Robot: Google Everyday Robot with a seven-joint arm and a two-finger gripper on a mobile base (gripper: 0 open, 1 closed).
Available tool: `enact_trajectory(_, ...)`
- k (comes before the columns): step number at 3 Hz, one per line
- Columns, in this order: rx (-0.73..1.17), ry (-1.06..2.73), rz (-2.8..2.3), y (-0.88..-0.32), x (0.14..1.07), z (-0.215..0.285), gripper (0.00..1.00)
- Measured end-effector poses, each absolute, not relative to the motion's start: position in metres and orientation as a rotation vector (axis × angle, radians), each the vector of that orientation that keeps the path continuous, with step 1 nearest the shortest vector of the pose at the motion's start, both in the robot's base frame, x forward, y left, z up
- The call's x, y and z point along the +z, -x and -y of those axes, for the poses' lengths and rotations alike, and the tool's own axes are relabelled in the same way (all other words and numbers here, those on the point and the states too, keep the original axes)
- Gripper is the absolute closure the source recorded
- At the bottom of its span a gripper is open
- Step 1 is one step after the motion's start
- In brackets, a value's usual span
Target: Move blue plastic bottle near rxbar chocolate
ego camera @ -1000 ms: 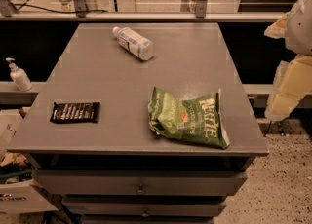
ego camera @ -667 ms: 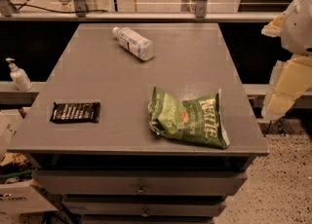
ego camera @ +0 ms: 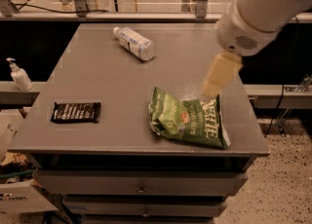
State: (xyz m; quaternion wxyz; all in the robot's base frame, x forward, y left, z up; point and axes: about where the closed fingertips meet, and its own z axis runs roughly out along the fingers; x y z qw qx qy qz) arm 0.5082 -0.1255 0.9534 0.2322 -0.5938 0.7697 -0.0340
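The blue plastic bottle (ego camera: 135, 43) lies on its side at the back of the grey table (ego camera: 112, 101), white cap pointing back-left. The rxbar chocolate (ego camera: 76, 112), a flat black wrapper, lies near the table's front left corner. My gripper (ego camera: 217, 78) hangs over the right side of the table, just above the top edge of the green chip bag. It is far to the right of the bottle and holds nothing that I can see. The white arm (ego camera: 265, 9) reaches in from the top right.
A crinkled green chip bag (ego camera: 190, 120) lies at the front right of the table. A small white pump bottle (ego camera: 19, 75) stands on a ledge to the left. Drawers (ego camera: 141, 186) sit below the table top. A rail and posts run behind the table.
The arm has swung in from the right edge of the view to over the table's right side, with the gripper now above the chip bag. The objects have not moved.
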Motion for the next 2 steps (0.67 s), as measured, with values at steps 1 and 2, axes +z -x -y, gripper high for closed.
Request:
enact_trajectory(1,-0.088,1.547,-2.141,-0.5156,0.958,0.1197,0.0)
enact_trajectory(2,-0.088,1.547,-2.141,-0.5156,0.958,0.1197,0.0)
